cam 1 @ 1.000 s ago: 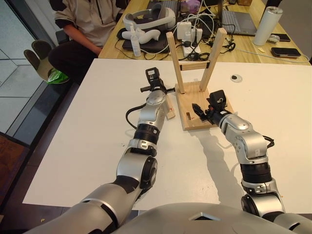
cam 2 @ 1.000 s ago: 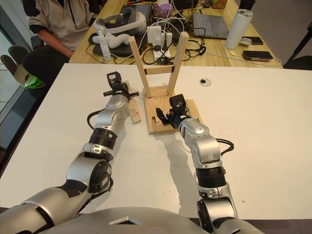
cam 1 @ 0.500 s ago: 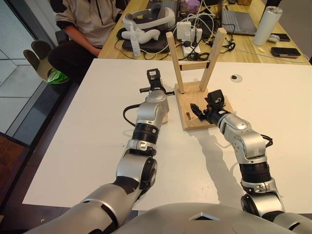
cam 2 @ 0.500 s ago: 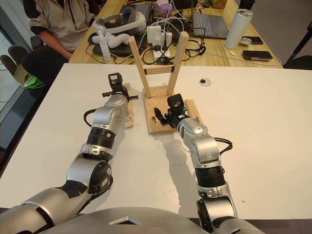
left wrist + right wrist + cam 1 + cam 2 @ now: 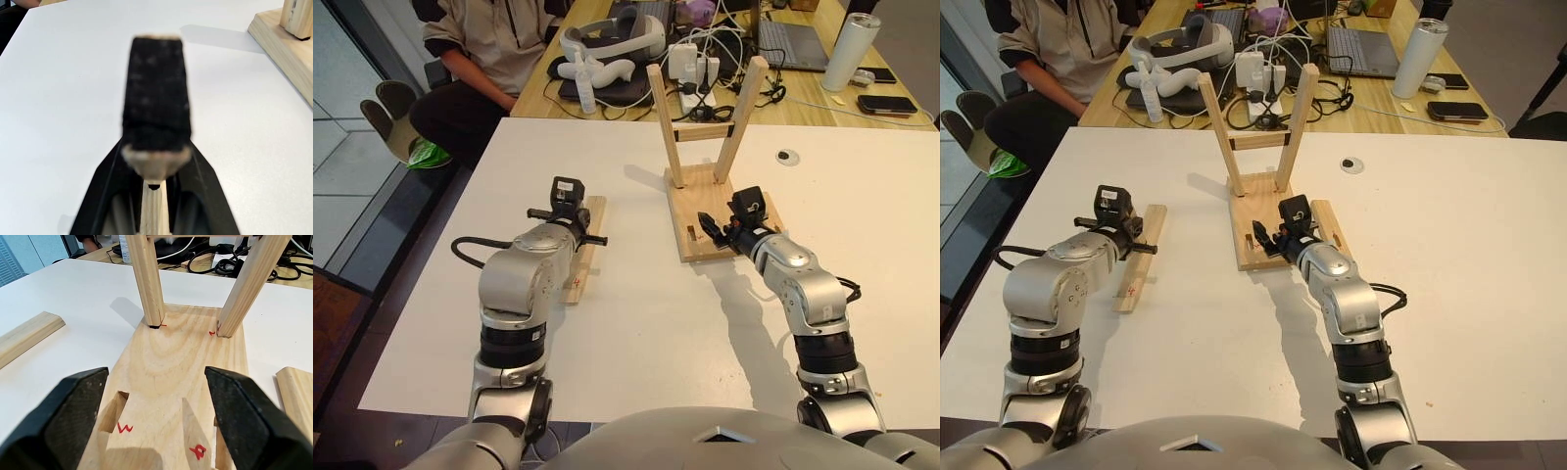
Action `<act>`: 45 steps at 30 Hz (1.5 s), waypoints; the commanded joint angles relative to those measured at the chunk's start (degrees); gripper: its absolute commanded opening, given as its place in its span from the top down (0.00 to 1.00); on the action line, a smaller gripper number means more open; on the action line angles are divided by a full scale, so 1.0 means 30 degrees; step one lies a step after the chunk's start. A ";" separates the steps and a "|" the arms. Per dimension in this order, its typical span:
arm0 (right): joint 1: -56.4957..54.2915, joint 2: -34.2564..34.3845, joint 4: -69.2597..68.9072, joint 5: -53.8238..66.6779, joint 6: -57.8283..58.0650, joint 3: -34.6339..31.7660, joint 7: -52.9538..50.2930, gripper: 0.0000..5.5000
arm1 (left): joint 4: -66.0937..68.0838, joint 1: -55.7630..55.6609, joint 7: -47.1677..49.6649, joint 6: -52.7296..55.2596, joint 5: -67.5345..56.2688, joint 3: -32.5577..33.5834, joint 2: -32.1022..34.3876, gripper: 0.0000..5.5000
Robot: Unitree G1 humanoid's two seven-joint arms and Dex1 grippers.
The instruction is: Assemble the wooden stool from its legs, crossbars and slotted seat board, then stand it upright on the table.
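Two empty slots (image 5: 115, 412) sat at the seat board's (image 5: 695, 201) near end under the spread right pincer (image 5: 708, 226). The left pincer (image 5: 576, 223), clamped on a leg (image 5: 574, 282), was well left, the leg pointing toward the surface's far edge.

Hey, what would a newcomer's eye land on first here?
The board lying at the table's middle, with two legs standing up from it, joined by a crossbar. The right pincer hangs open over its near end, and the left pincer grips a loose leg off to the left.
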 commanded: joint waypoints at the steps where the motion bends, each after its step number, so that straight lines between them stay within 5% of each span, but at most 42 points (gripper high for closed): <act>1: 0.0112 -0.0046 -0.0179 0.0025 0.0017 -0.0055 -0.0073 0.33 | 0.0468 0.0121 -0.0244 0.1984 -0.0323 0.1159 -0.1506 0.93; 10: -0.0166 -0.0095 -0.0043 -0.0011 0.0110 0.0076 0.0018 0.33 | 0.0265 -0.0759 0.0230 0.1163 0.0175 0.0274 -0.4621 0.93; 16: -0.0475 -0.0162 0.0116 -0.0047 0.0009 0.0160 0.0123 0.33 | 0.0222 -0.0035 -0.0537 -0.1113 0.1053 -0.2571 -0.3227 0.93; 32: -0.0476 -0.0244 0.0070 -0.0105 0.0072 0.0339 0.0209 0.33 | 0.1389 -0.1132 -0.1374 -0.1802 0.1679 -0.2760 -0.2608 0.93; 39: -0.0258 -0.0286 -0.0010 -0.0104 0.0053 0.0489 0.0231 0.33 | 0.1589 -0.1502 -0.1350 -0.1970 0.2093 -0.2735 -0.2339 0.70; 45: -0.0182 -0.0299 -0.0049 -0.0094 0.0021 0.0515 0.0246 0.33 | 0.0750 -0.2847 -0.1617 -0.1928 0.2075 -0.2153 -0.1928 0.66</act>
